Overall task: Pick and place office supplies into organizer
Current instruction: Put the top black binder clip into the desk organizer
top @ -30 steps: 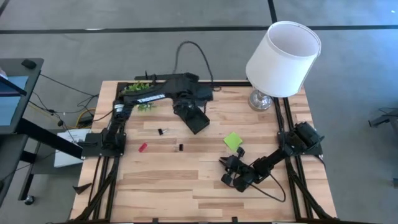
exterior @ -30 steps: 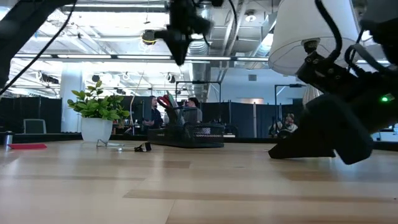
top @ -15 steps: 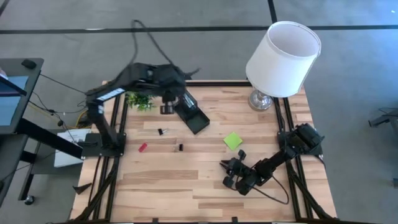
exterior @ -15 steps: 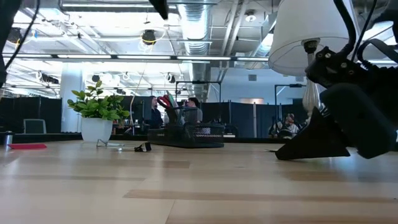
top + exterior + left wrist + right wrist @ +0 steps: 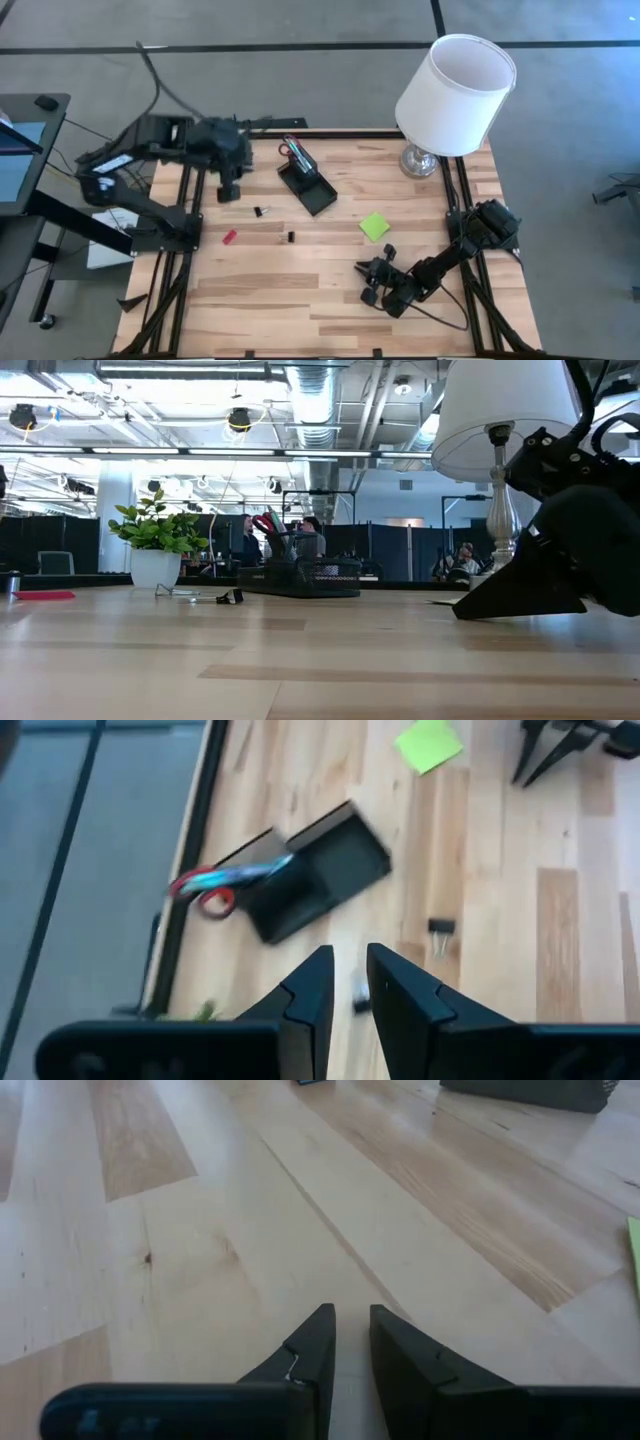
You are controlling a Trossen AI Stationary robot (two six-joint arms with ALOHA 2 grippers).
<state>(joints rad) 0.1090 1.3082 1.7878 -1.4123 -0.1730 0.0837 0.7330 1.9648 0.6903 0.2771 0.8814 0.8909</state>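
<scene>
While the small black boxy organizer (image 5: pixel 307 184) sits on the wooden tabletop (image 5: pixel 320 290) with red-handled scissors (image 5: pixel 208 892) and some pens already standing in its taller cup, several supplies lie loose around it: a lime-green sticky-note pad (image 5: pixel 375 226) on the lamp side of the organizer, a black binder clip (image 5: pixel 260 211) and a small black bit (image 5: pixel 291 237) just in front of it, and a small red piece (image 5: pixel 229 237) farther toward the left arm's base.

Up over the tabletop's edge, well off to the organizer's left, the left gripper (image 5: pixel 230 188) hangs with its fingers nearly together, a thin gap between them, nothing pinched. Low on the tabletop, beyond the sticky-note pad from the organizer, the right gripper (image 5: pixel 375 282) rests the same way, narrow and empty.

Judged from here, the risk is a slim flat target: a pad or clip lying flush may slide away from narrow fingers, or get nudged against the organizer, tipping the scissors out.

The left wrist and high views show the scissors' red loops poking from the cup; the low view also shows the potted green plant (image 5: pixel 156 550) beside the organizer and people in the room behind, which the high view lacks.
</scene>
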